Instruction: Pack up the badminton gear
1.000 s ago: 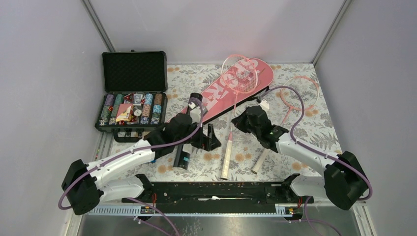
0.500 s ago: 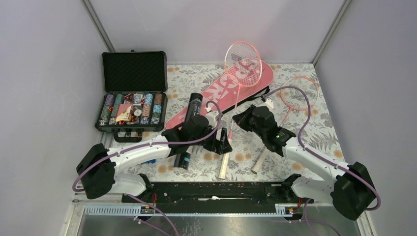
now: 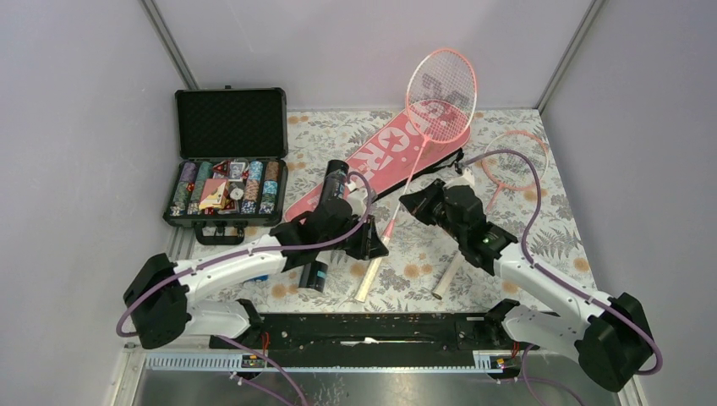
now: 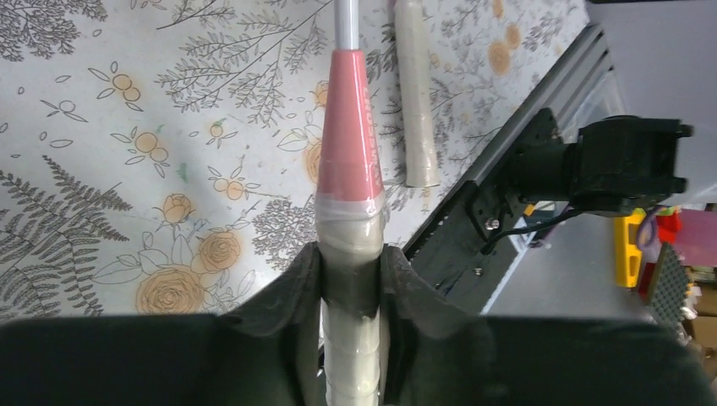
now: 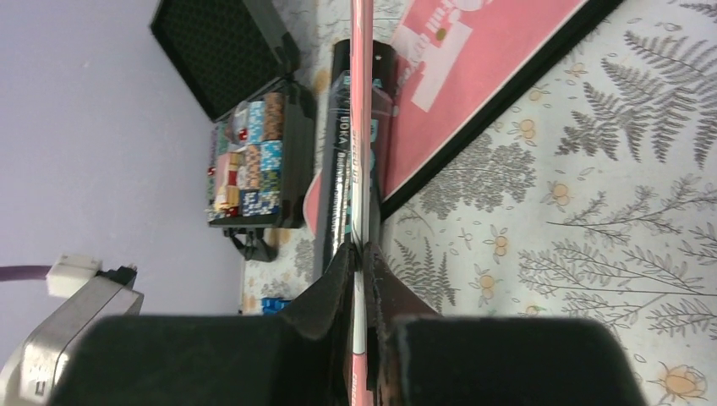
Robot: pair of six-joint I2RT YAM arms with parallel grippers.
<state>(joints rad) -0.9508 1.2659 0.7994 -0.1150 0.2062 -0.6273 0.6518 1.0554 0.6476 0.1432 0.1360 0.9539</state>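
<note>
On the floral table [image 3: 541,228], the largest item is the pink "SPORT" racket bag [image 3: 380,156], lying flat on a diagonal from the middle of the cloth toward the far right. Left of it, against the far-left corner, the black case of poker chips [image 3: 228,127] stands open with its lid upright.

One pink-framed racket [image 3: 441,83] is held by both arms. Its head is lifted over the far end of the bag and shows against the back wall, and its shaft slants down and nearward to the white handle in the middle of the table. From above I cannot tell whether the butt of the handle touches the cloth. The second racket [image 3: 446,276] lies flat on the right, head toward the far right and handle pointing near, just right of the held one and apart from it.

The long black tube [image 3: 333,182] lies across the near-left end of the bag, partly under the left arm. Its teal lettering shows in the right wrist view.

The left gripper [image 4: 351,271] is clenched around the top of the white handle, just below the pink cone. The right gripper [image 5: 362,262] pinches the thin shaft farther up, with its fingers tight against it.
</note>
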